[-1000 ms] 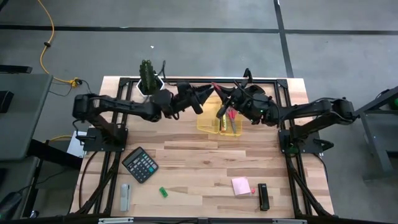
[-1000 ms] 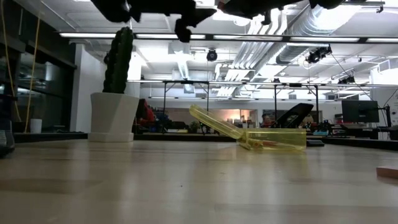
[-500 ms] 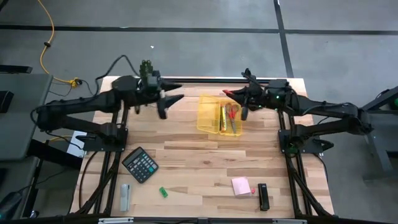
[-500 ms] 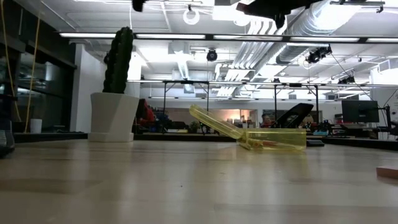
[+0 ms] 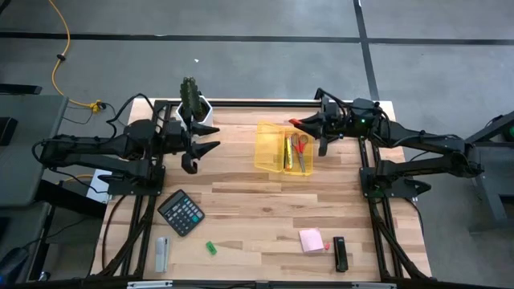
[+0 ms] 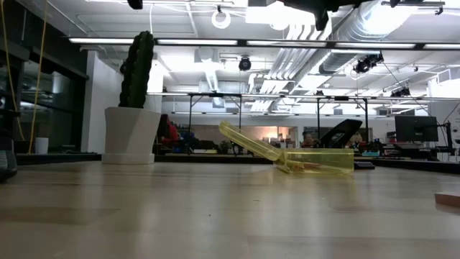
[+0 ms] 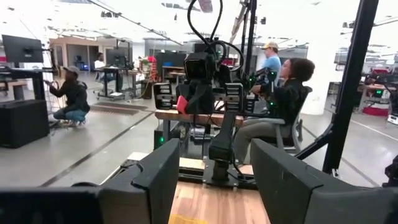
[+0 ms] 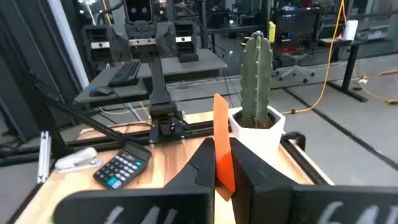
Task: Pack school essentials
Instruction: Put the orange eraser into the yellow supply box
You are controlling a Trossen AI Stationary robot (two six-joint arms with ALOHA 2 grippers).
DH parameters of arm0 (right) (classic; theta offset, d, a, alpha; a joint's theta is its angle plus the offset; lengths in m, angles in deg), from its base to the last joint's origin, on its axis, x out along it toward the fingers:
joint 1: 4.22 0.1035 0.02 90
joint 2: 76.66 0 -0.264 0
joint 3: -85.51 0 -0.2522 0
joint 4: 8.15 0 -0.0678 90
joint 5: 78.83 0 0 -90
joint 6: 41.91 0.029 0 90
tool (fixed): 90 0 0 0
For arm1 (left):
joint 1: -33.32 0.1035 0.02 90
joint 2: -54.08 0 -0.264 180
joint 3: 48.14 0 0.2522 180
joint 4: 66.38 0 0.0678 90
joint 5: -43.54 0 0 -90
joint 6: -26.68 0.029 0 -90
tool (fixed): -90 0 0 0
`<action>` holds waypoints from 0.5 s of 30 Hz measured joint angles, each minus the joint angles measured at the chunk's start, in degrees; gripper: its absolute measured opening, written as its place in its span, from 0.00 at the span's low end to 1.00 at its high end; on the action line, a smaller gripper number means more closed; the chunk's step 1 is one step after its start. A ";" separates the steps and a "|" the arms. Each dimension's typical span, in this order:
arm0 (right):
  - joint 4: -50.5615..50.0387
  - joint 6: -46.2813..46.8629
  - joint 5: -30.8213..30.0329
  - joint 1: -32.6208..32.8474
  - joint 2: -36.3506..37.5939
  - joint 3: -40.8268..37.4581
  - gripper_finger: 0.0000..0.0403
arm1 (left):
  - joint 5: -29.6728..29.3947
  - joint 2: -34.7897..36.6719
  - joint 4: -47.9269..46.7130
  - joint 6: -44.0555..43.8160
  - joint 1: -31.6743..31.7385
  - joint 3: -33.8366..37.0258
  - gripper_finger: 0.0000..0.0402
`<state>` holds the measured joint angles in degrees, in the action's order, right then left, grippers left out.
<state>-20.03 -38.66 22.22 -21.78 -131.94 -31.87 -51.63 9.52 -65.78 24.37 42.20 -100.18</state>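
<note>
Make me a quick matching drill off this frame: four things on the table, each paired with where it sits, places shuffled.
Things:
1. scissors
2. calculator
3. sticky-note pad
4. cactus pot

Places:
A. near edge, on the right arm's side
B. far edge, on the left arm's side
C. inside the yellow case
D. bare wood on the left arm's side, toward the near edge

Pairs: 1-C, 2-D, 3-A, 4-B
</note>
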 joint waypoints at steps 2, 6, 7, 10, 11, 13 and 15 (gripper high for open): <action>-0.78 2.00 -0.03 -0.16 0.00 0.00 0.00 | -0.07 0.12 -0.16 -0.01 0.01 0.00 0.46; -8.59 12.41 -3.39 -1.77 -1.22 0.04 0.01 | -0.54 0.16 -0.20 -0.01 0.07 0.00 0.46; -12.09 15.47 -4.01 -2.33 -2.01 0.04 0.01 | -0.91 0.16 -0.25 -0.01 0.07 0.00 0.46; -22.79 24.98 -4.52 -3.86 -5.81 0.04 0.01 | -1.66 0.16 -0.94 -0.01 0.07 0.00 0.46; -25.92 27.83 -4.38 -4.14 -7.52 0.04 0.01 | -1.91 0.14 -1.19 -0.01 0.07 0.00 0.46; -30.86 32.32 -3.81 -4.24 -11.20 0.00 0.01 | -2.72 0.14 -1.30 0.01 0.07 0.00 0.46; -33.46 36.22 -3.41 -4.19 -15.21 0.00 0.01 | -3.49 0.14 -1.30 -0.01 0.07 0.00 0.46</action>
<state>-53.49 -2.44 18.81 -25.98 -147.15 -31.87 -55.11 9.65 -67.08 24.36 42.27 -100.18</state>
